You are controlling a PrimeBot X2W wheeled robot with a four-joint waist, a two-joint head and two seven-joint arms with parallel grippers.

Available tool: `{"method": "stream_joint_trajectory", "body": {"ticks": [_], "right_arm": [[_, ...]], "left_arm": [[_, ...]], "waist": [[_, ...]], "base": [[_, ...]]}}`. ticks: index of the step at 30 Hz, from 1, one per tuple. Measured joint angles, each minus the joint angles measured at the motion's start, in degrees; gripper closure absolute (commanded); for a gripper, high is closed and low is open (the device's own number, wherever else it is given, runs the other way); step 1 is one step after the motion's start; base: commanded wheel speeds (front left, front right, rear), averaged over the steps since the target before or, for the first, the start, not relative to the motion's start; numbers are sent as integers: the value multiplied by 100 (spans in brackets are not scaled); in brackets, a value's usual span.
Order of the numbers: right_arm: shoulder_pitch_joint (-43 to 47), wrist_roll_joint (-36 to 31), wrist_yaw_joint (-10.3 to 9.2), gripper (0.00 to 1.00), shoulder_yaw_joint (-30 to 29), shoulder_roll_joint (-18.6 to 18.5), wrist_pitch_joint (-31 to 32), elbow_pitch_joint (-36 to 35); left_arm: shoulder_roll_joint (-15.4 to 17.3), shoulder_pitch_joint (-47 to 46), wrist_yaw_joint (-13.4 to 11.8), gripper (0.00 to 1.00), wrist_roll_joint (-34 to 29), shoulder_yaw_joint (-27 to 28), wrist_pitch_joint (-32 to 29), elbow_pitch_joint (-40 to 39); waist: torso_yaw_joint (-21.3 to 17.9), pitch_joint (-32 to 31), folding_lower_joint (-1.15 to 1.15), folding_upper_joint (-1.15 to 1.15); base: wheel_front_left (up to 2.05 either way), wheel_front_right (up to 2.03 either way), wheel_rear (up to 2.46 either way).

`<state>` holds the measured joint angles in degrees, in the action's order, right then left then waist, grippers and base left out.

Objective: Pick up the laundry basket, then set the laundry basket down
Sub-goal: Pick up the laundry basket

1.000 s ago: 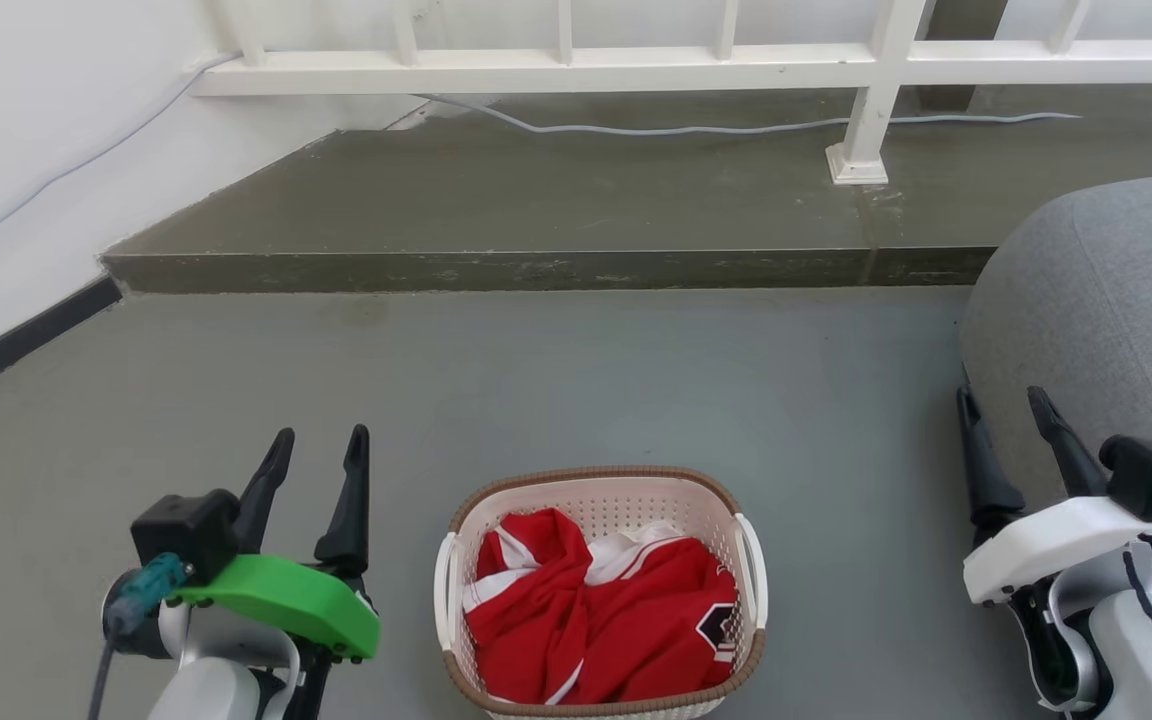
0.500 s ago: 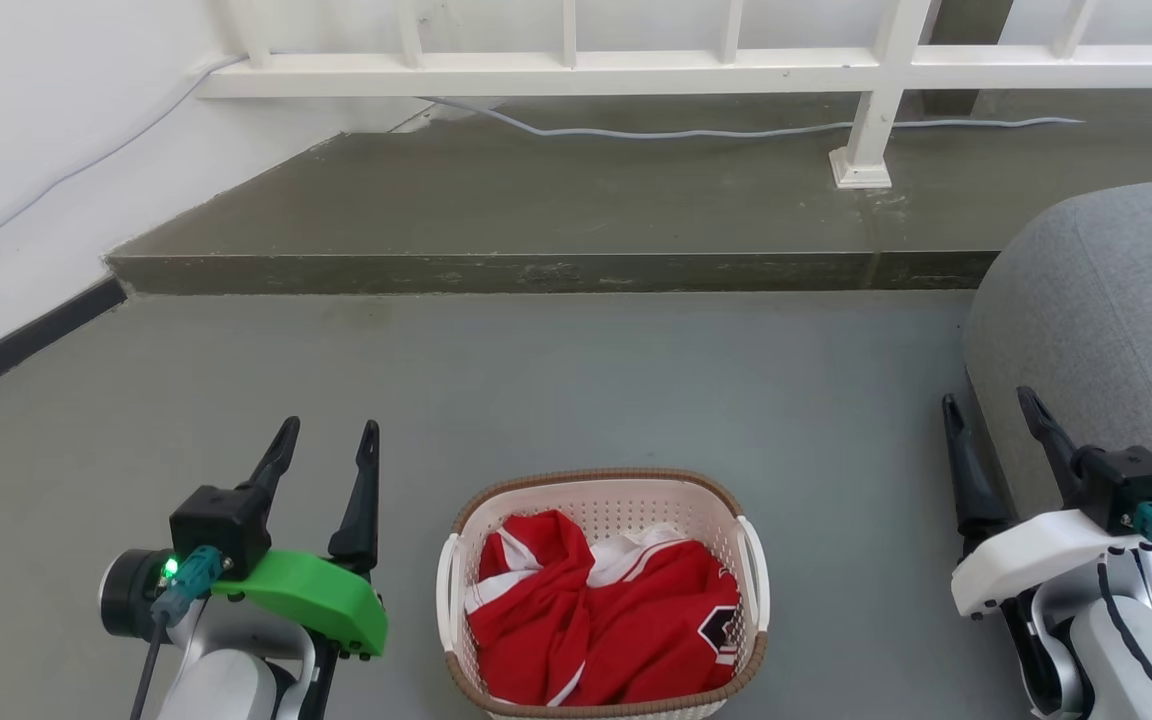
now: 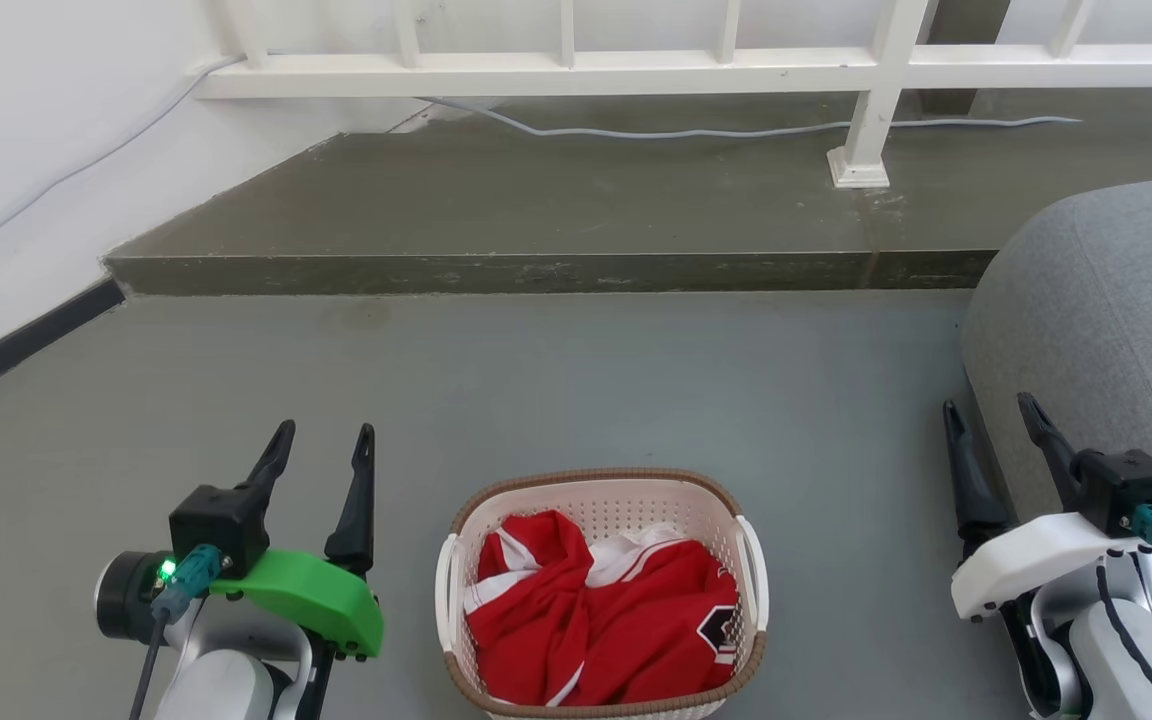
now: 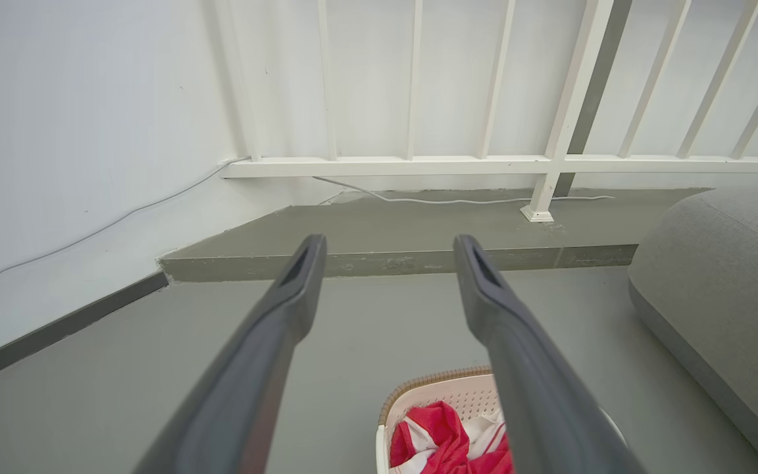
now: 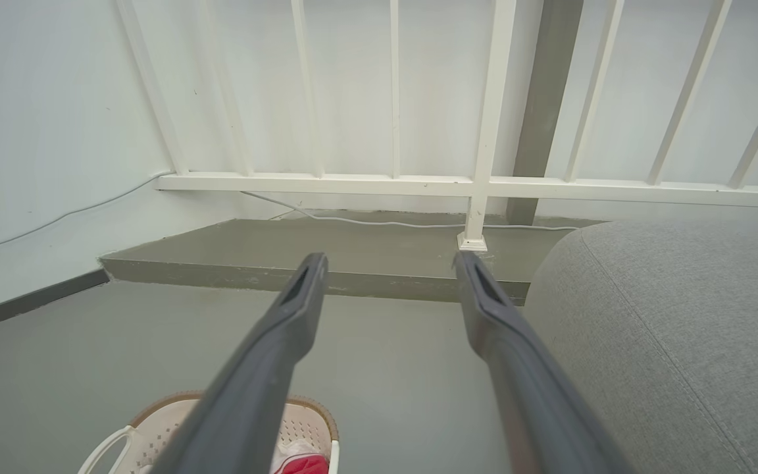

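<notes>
A small cream laundry basket (image 3: 596,473) with perforated walls and a brown woven-look rim stands flat on a grey floor (image 3: 576,380). It is close in front of the robot and well short of the raised step (image 3: 536,200) along the floor's far edge. A crumpled red and white garment (image 3: 596,620) fills it. A grey cushion (image 3: 1096,300) rests at the floor's right edge, well apart from the basket, and a white railing (image 3: 576,70) runs above the step.

The task looks barely begun: the basket has not been lifted, and both the pick-up and the set-down are left to do.

The left gripper (image 3: 326,428) hovers over the floor just beside the basket's left side. Its two dark fingers are spread wide, pointing towards the step, holding nothing and touching nothing. The right gripper (image 3: 986,402) hovers farther off on the basket's right, near the cushion's edge. Its fingers are equally wide apart and empty, though the pictures do not settle whether they brush the cushion.

Neither gripper reaches the white side handles (image 3: 756,585). Both wrist views look out between the parted fingers, with the basket low in each picture, below the fingers rather than between them
</notes>
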<state>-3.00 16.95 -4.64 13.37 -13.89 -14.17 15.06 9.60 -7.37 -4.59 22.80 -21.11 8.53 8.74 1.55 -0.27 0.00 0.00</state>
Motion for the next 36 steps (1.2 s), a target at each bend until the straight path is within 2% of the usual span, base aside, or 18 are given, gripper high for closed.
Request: {"method": "stream_joint_trajectory", "body": {"ticks": [19, 36], "right_arm": [[-60, 15, 54, 0, -37, 4, 0, 7], [-483, 23, 111, 0, -2, 40, 3, -49]], "left_arm": [[12, -102, -21, 0, -40, -33, -77, -60], [-42, -471, -48, 0, -41, -44, -144, -215]], "waist": [[9, 227, 0, 0], [15, 1242, 0, 0]], "base": [[0, 0, 0], [0, 0, 0]]}}
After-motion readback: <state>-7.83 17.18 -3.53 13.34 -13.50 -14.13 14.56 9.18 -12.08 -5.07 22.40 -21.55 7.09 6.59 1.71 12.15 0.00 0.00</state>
